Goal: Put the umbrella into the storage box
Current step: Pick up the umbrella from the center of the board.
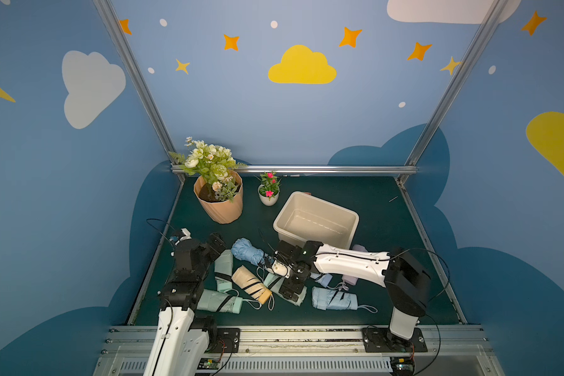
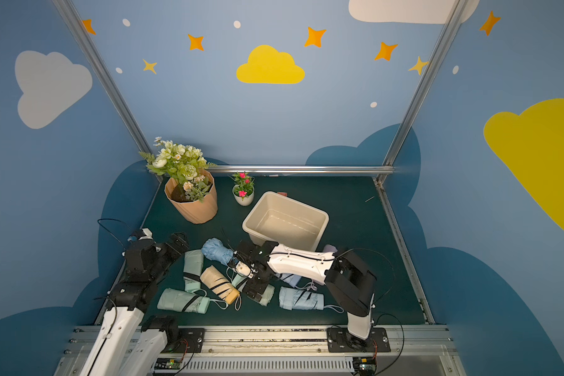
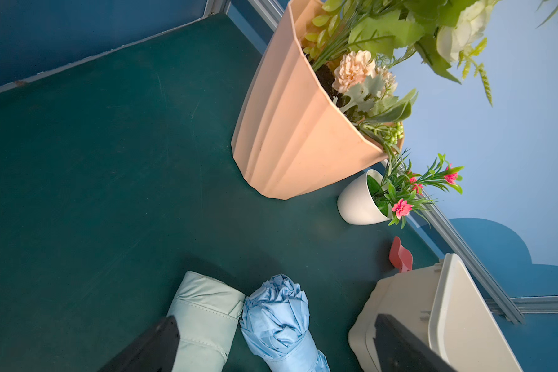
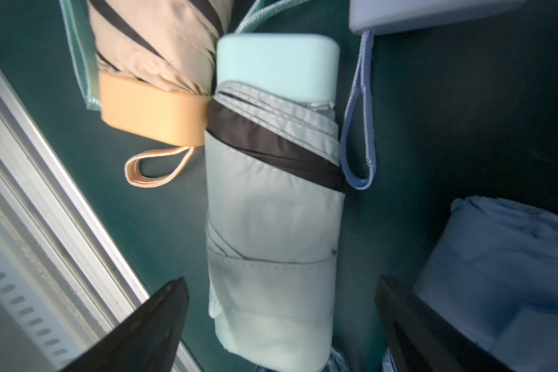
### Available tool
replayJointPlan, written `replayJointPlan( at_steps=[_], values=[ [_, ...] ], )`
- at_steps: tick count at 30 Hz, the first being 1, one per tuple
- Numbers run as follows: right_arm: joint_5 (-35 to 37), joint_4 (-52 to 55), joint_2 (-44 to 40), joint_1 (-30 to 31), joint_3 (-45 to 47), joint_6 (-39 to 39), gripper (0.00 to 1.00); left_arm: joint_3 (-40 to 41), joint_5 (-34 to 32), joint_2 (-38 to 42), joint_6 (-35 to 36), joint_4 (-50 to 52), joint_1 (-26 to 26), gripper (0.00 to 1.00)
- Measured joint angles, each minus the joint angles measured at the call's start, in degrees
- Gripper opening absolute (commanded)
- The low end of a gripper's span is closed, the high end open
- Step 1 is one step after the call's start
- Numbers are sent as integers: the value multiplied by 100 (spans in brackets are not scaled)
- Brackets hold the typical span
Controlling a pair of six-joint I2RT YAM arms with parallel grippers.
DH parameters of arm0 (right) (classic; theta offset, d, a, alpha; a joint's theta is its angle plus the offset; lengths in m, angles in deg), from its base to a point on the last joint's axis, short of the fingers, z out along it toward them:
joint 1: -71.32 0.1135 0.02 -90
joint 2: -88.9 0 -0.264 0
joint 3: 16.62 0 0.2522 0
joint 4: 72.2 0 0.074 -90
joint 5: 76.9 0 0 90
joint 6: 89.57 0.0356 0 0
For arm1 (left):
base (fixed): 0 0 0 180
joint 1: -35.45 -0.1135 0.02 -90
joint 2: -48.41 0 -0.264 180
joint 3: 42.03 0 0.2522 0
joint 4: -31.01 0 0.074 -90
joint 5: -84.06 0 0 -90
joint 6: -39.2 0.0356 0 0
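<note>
Left gripper (image 1: 216, 242) at the mat's 9 o'clock: jaws spread wide, nothing in them, near the ends of a mint umbrella (image 1: 223, 270) and a crumpled blue umbrella (image 1: 246, 250). The peach flower pot (image 1: 220, 205) stands at 11 o'clock. Toward 6 o'clock the right gripper (image 4: 281, 280) points down, jaws released on either side of a second mint umbrella (image 4: 271, 209), with a tan umbrella (image 4: 155, 48) touching it. The storage box (image 1: 316, 224) sits upright at 1 o'clock; the umbrellas lie outside it.
</note>
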Motion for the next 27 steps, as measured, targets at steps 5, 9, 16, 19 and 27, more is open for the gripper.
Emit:
replayJointPlan(
  at_steps=[5,9,16,19,27],
  values=[
    [168,-17,278,76,-55,101,98,0,0,-11,-48,15,0,100],
    [310,-35,400,186,-149,138,97,0,2,-59,-61,15,0,100],
    [511,-70,640,382,-313,201,89,0,0,-120,-57,44,0,100],
    [586,-68,732,400,-313,262,82,0,-4,-118,-59,44,0,100],
    [643,-57,752,415,-323,315,49,0,-4,-118,-59,42,-2,100]
  ],
)
